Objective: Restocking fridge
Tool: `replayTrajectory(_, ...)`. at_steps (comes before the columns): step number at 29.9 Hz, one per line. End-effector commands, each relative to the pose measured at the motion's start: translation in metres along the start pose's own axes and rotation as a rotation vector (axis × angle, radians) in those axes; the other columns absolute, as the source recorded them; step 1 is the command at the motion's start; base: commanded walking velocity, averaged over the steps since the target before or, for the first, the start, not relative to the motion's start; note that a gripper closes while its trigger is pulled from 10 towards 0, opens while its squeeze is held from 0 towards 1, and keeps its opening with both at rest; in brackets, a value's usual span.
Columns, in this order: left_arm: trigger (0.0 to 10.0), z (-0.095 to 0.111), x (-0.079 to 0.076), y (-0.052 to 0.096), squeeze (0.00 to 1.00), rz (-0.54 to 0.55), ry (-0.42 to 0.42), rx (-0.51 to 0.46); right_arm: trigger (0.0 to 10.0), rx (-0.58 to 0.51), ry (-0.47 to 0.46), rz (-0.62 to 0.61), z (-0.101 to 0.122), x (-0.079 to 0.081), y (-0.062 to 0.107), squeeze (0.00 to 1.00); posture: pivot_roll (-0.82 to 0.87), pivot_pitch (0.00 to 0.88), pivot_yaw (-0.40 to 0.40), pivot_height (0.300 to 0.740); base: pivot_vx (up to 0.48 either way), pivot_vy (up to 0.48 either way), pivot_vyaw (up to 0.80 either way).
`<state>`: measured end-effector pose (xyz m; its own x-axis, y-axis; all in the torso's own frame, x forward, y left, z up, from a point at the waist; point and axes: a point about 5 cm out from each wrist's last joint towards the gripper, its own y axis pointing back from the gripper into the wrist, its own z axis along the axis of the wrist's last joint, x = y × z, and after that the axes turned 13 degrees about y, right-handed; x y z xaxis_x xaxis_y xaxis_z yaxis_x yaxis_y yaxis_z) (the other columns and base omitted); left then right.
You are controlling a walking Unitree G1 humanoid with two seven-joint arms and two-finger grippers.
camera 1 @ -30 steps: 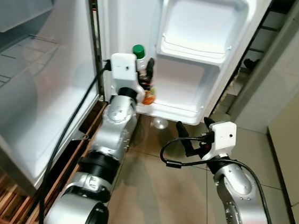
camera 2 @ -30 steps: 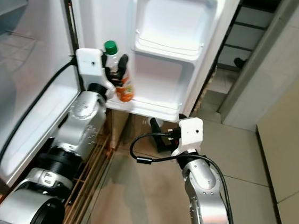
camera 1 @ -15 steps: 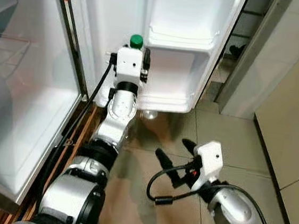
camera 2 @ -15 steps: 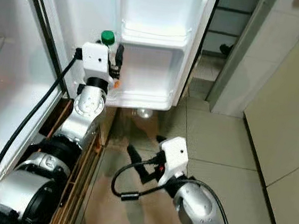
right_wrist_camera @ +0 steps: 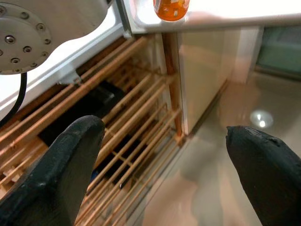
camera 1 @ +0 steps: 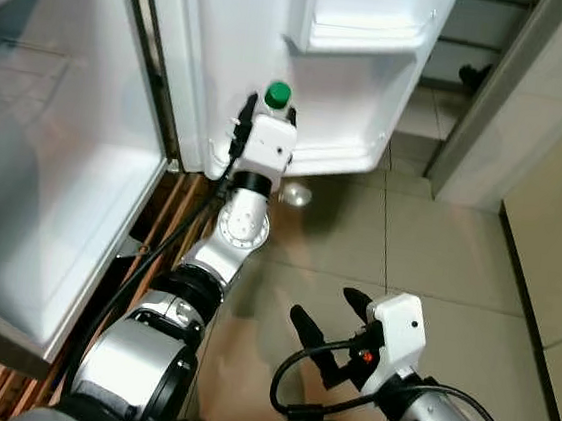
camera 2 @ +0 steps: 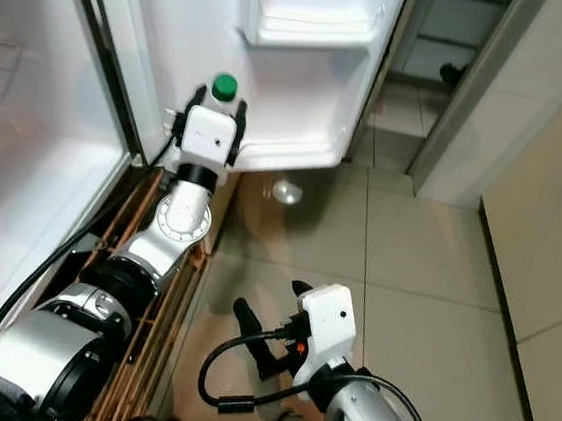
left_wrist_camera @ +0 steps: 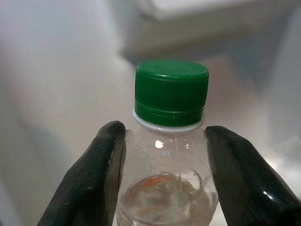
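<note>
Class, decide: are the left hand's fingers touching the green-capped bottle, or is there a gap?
Touching. The left wrist view shows both black fingers pressed against the clear neck of the bottle just below its green cap, with no gap on either side.

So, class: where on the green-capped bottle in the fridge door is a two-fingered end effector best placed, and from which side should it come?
Grip the clear shoulder just under the green cap of the bottle, coming in level from the open side of the fridge door. The bottle stands upright and round, so fingers fit either side, as the left end effector shows; the cap's collar likely stops slipping.
</note>
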<state>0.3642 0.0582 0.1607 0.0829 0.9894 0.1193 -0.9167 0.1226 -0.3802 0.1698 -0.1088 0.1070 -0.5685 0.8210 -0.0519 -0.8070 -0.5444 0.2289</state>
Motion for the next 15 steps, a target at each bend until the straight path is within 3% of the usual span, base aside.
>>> replayTrajectory(1,10.0,0.016,-0.004,-0.011,0.00,-0.005,-0.002,-0.074,10.0,-0.006,0.009,0.000,0.004,0.002,0.002,0.00,-0.42,0.197,0.038,0.740,0.000,0.000,0.00)
replayTrajectory(3,10.0,0.012,-0.003,-0.011,0.00,0.008,0.028,-0.030,10.0,-0.002,0.007,-0.006,0.004,0.003,0.003,0.00,-0.43,0.189,0.047,0.740,0.000,0.000,0.00)
replayTrajectory(4,10.0,0.007,0.006,-0.008,0.00,0.031,0.131,0.020,10.0,-0.018,0.004,-0.061,0.008,-0.001,0.002,0.00,-0.42,0.177,0.057,0.740,0.000,0.000,0.00)
replayTrajectory(8,10.0,0.004,0.016,-0.001,0.00,0.042,0.194,0.031,10.0,-0.031,-0.004,-0.123,0.011,-0.008,0.002,0.00,-0.41,0.168,0.063,0.740,0.000,0.000,0.00)
replayTrajectory(10,10.0,0.002,0.038,0.014,0.00,0.062,0.243,0.057,10.0,-0.040,-0.006,-0.194,0.009,-0.020,0.002,0.00,-0.37,0.128,0.074,0.740,0.000,0.000,0.00)
replayTrajectory(11,10.0,0.002,0.038,0.014,0.00,0.062,0.243,0.057,10.0,-0.040,-0.006,-0.194,0.009,-0.020,0.002,0.00,-0.37,0.128,0.074,0.740,0.000,0.000,0.00)
replayTrajectory(12,10.0,0.004,0.050,0.026,0.00,0.060,0.290,0.093,10.0,-0.049,-0.002,-0.239,0.009,-0.028,0.000,0.00,-0.35,0.102,0.076,0.740,0.000,0.000,0.00)
replayTrajectory(13,10.0,0.004,0.050,0.026,0.00,0.060,0.290,0.093,10.0,-0.049,-0.002,-0.239,0.009,-0.028,0.000,0.00,-0.35,0.102,0.076,0.740,0.000,0.000,0.00)
replayTrajectory(15,10.0,0.010,0.058,0.041,0.00,0.029,0.335,0.135,10.0,-0.073,-0.001,-0.280,0.012,-0.036,-0.004,0.00,-0.31,0.061,0.075,0.740,0.000,0.000,0.00)
